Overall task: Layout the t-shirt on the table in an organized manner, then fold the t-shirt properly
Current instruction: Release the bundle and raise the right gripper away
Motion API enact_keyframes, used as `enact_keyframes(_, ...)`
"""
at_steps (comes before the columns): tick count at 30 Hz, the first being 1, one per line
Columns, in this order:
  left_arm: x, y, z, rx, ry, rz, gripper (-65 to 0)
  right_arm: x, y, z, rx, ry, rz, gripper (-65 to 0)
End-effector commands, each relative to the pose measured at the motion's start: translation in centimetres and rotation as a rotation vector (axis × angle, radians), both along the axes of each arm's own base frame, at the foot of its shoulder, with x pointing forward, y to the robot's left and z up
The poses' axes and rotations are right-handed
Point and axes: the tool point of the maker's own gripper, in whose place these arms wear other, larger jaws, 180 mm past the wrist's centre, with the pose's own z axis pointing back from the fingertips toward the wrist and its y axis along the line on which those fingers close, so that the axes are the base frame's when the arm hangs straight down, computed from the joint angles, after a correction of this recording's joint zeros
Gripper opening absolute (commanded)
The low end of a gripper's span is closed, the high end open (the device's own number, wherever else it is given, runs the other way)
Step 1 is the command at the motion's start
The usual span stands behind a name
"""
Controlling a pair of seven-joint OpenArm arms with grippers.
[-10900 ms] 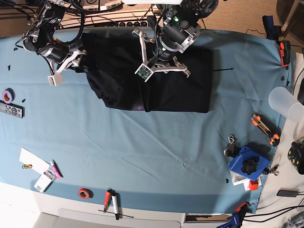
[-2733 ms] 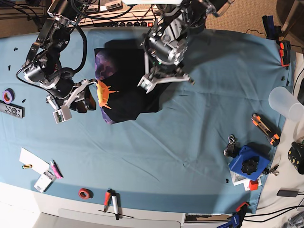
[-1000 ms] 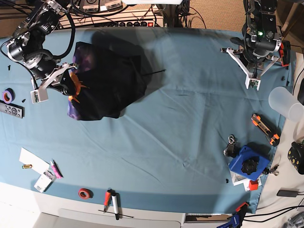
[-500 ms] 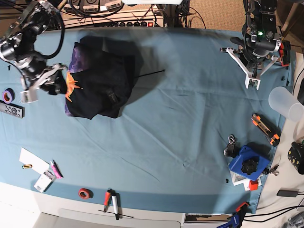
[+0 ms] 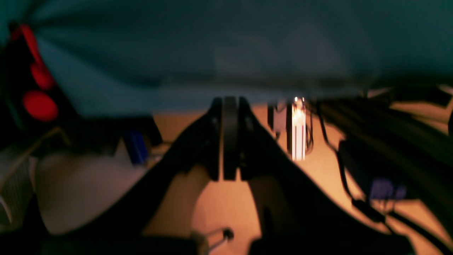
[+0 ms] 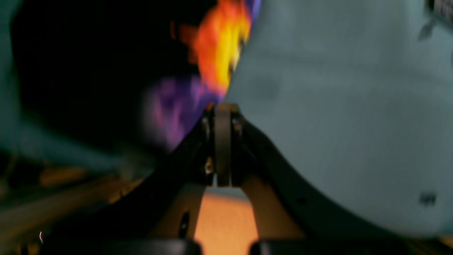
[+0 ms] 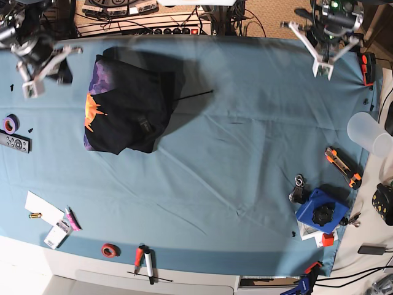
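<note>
T-shirt [image 7: 126, 104] lies bunched at table's [image 7: 233, 178] far-left part, graphic edge showing. Soft, light, floppy – likely sags, slides on cloth; best pinch hem corners or shoulders. Left gripper [image 5: 226, 140] & right gripper [image 6: 223, 141] both closed, empty – clear of shirt.

open table [image 7: 233, 178] centre; t-shirt [image 7: 129, 104] heaped left; tools along edges

Matt black cloth t-shirt [image 7: 132, 101], smooth light blue cloth table [image 7: 245, 172], translucent plastic cup [image 7: 368, 132]
</note>
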Motion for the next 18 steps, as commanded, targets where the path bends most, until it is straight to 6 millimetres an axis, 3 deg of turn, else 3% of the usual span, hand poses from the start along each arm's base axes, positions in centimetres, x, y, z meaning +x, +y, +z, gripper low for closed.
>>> enact_keyframes(1, -0.6, 0.2, 0.3, 0.012, 0.003, -0.009, -65.0, -0.2, 0.0, 0.6, -0.013, -0.014, 0.018, -65.0)
enact_keyframes(12, -9.0, 0.4, -0.9, 0.027, 0.217, -0.015, -65.0, -9.7, 0.0, -2.8, -0.011, 0.290, 0.021, -65.0)
enact_keyframes(15, -10.6, 0.4, -1.1, 0.023, 0.260, -0.014, -65.0, -11.3, 0.0, -3.1, -0.010, 0.341, 0.021, -65.0)
enact_keyframes(18, -12.3, 0.6, -2.5, 0.010, 0.317, 0.003, -65.0, -12.5, -0.3, -3.7, 0.007, 0.380, 0.004, -65.0)
